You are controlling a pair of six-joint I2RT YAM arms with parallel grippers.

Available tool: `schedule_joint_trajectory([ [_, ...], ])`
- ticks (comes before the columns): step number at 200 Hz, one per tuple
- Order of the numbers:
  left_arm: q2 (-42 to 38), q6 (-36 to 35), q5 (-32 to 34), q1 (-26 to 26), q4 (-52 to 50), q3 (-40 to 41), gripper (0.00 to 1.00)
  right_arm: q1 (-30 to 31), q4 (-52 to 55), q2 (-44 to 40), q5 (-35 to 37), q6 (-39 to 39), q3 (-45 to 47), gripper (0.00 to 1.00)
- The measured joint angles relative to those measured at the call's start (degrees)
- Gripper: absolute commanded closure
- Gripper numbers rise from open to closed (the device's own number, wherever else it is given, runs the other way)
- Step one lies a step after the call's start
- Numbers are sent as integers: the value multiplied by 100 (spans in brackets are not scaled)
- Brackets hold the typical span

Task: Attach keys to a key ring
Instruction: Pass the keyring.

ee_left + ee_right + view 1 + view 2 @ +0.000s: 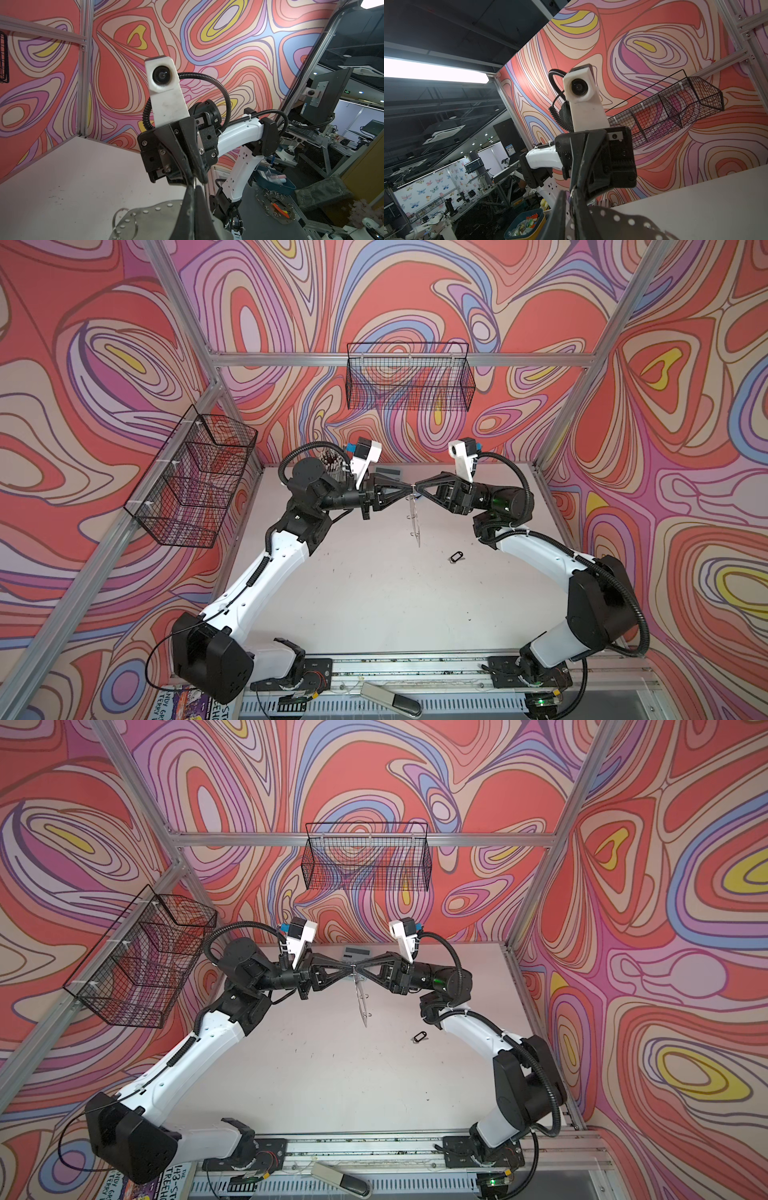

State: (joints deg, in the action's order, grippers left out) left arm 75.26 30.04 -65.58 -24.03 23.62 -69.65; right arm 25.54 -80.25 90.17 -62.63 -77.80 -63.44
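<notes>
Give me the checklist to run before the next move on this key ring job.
1. Ring lifted off the table, hanging edge-on: ok.
2. Left end effector shut on the ring's upper rim: ok.
3. Right end effector pinching a loop at that rim: cannot tell.
4. Key in hand: not ok. It lies on the table, apart from the ring.
5. Key in plain sight with nothing on it: ok.
</notes>
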Motion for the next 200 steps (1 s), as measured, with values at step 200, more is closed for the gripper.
schedule_joint_trajectory([
  [200,22,-33,33,11,-57,-2,100,48,1943,-581,90,1628,20,100],
])
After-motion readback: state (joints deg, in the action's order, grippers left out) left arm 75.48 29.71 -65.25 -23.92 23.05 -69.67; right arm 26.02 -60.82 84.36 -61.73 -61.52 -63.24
